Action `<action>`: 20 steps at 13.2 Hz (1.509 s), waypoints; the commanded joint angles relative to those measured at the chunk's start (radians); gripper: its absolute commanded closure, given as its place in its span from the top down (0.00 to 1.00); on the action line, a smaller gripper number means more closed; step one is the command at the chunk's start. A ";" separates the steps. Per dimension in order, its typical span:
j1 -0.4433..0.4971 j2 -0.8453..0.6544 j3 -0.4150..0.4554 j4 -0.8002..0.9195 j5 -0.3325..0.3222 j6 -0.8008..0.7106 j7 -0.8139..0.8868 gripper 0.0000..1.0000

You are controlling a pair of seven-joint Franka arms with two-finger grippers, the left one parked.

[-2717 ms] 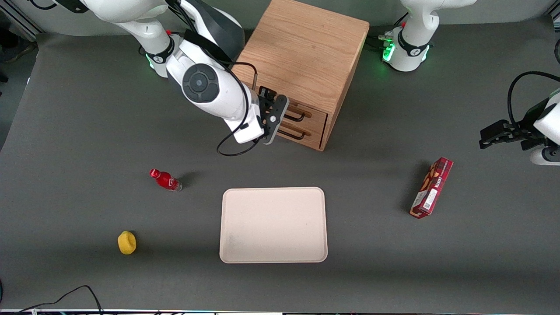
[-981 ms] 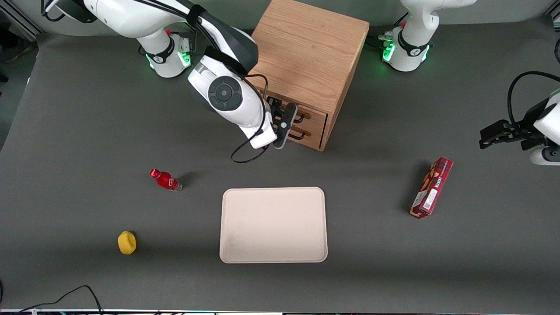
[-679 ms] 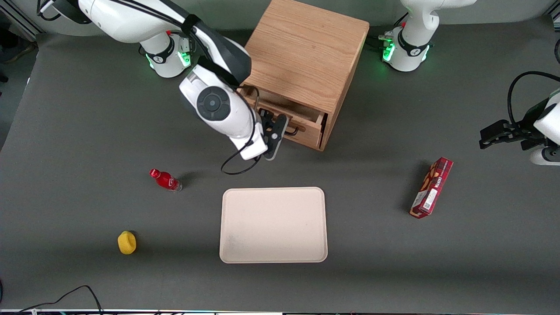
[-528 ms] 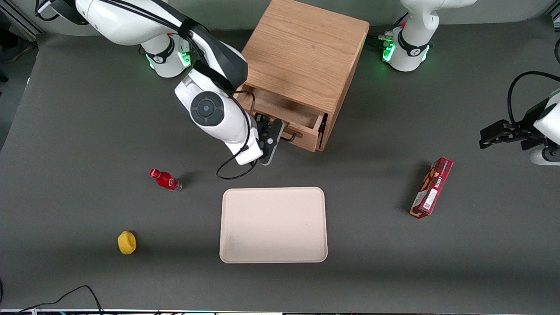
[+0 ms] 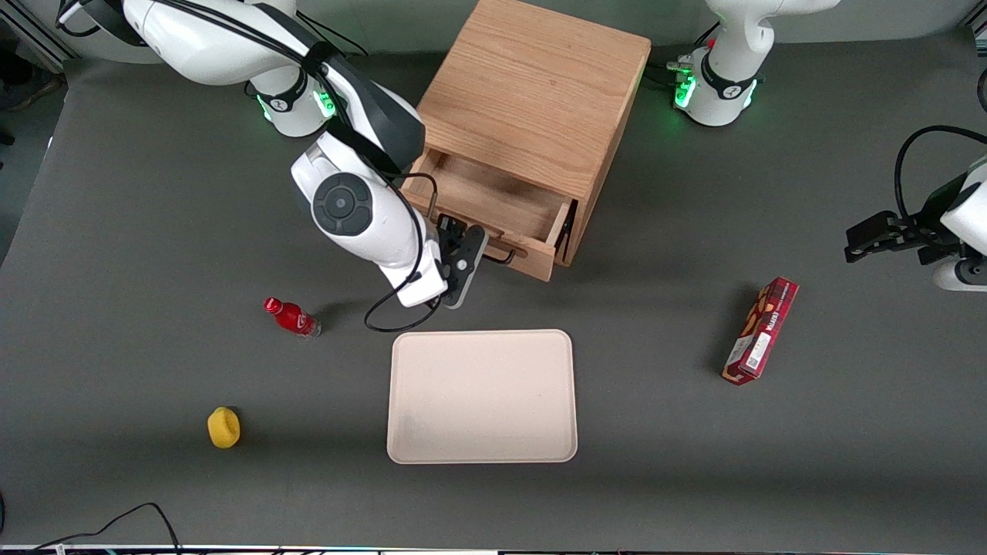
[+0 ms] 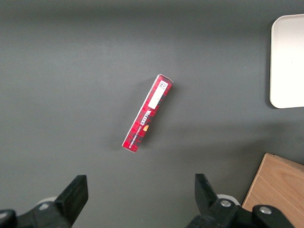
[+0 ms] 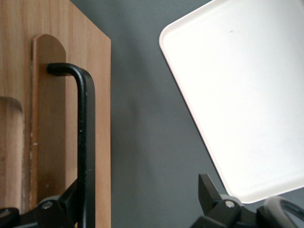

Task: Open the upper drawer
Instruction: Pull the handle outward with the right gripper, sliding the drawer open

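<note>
Lower drawer (image 5: 557,245) mostly hidden beneath the pulled-out upper drawer (image 5: 493,204); gripper (image 5: 472,248) jaws' tips out of sight.

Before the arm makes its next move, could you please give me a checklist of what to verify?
1. Upper drawer pulled out: ok, its wooden floor shows in front of the cabinet.
2. Tool at the black handle: ok, the bar runs right by one finger.
3. Tool clamped on the handle: not ok, its fingers stand wide apart.
4. Room for more pull: ok, bare mat lies between the drawer front and the tray.
5. Drawer fully out: cannot tell, its inner end is hidden under the cabinet top.
</note>
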 commanded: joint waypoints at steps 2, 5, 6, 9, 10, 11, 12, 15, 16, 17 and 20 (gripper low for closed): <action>0.012 0.041 -0.034 0.076 -0.013 0.002 -0.025 1.00; 0.011 0.046 -0.058 0.082 -0.010 0.044 -0.031 1.00; 0.012 0.047 -0.068 0.088 -0.002 0.047 -0.043 1.00; 0.012 0.061 -0.103 0.120 0.004 0.058 -0.092 1.00; 0.012 0.067 -0.117 0.132 0.014 0.058 -0.103 1.00; 0.012 0.067 -0.126 0.140 0.028 0.058 -0.114 1.00; 0.012 0.072 -0.132 0.143 0.031 0.061 -0.120 1.00; 0.008 0.075 -0.146 0.159 0.033 0.081 -0.121 1.00; 0.004 0.075 -0.146 0.160 0.033 0.088 -0.121 1.00; 0.002 0.075 -0.147 0.160 0.037 0.094 -0.133 1.00; 0.002 0.075 -0.173 0.160 0.068 0.117 -0.166 1.00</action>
